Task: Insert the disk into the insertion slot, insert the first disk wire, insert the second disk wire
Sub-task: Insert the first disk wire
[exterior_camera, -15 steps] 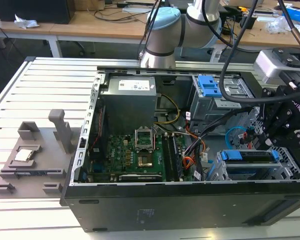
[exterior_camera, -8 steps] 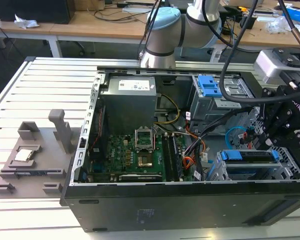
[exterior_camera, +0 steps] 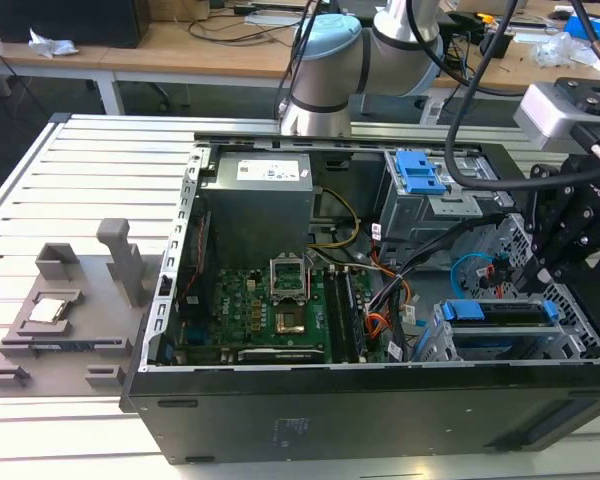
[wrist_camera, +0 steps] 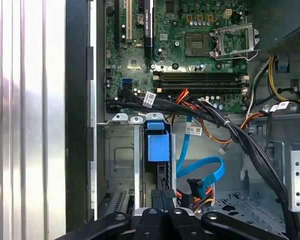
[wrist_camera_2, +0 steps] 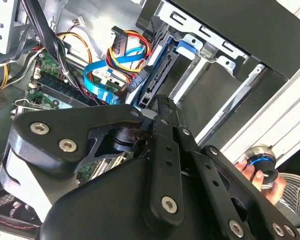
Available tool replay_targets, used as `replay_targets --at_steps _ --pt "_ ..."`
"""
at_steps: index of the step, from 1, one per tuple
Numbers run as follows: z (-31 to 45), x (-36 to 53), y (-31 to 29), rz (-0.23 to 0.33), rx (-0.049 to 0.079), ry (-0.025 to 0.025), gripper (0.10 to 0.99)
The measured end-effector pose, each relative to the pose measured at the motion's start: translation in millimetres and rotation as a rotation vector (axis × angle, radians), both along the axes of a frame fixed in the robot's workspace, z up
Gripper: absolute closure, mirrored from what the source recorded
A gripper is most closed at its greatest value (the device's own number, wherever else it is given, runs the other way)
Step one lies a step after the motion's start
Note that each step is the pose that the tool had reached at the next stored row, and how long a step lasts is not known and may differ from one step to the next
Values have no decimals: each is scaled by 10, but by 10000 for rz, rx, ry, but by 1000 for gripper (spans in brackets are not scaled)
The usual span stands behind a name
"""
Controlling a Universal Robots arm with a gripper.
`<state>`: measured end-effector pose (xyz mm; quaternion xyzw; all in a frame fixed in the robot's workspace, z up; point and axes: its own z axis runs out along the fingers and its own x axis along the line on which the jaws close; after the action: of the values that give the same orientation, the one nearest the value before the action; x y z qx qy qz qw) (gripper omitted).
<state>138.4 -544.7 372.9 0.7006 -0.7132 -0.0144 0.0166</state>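
Note:
The disk [exterior_camera: 497, 326] in its bright blue caddy sits inside the insertion slot [exterior_camera: 435, 345], a grey perforated cage at the case's front corner on the exterior view's right. In the first wrist view the disk [wrist_camera: 158, 146] stands edge-on in the insertion slot [wrist_camera: 121, 159]. My gripper [wrist_camera: 163, 198] hovers at the disk's rear edge, fingers pressed together with nothing visible between them. The first disk wire [wrist_camera: 206, 200], red and orange, ends in a black plug just beside the fingertips. The second disk wire [wrist_camera: 206, 171], a light-blue loop, lies loose beside the disk. The second wrist view shows the gripper [wrist_camera_2: 160, 106], the first disk wire [wrist_camera_2: 126, 52] and the second disk wire [wrist_camera_2: 101, 80].
The open computer case [exterior_camera: 280, 410] lies on a slatted metal table [exterior_camera: 80, 180]. Thick black cables [wrist_camera: 230, 131] cross near the motherboard [wrist_camera: 190, 55]. A taller bay with a blue latch [exterior_camera: 420, 172] stands behind. A hand [wrist_camera_2: 262, 172] holds a round object outside the case. A grey fixture [exterior_camera: 65, 310] lies at the exterior view's left.

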Motion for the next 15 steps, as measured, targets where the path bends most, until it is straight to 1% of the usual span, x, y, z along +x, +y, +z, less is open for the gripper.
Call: replay_targets --at_steps 3,6,7,9,12,15 --pt "1 0 0 0 0 0 973" --pt "3 0 0 0 0 0 792" --pt "3 0 0 0 0 0 792" --pt "4 0 0 0 0 0 667" --pt "7 0 8 0 -5 0 667" --pt "4 2 95 7 0 0 667"
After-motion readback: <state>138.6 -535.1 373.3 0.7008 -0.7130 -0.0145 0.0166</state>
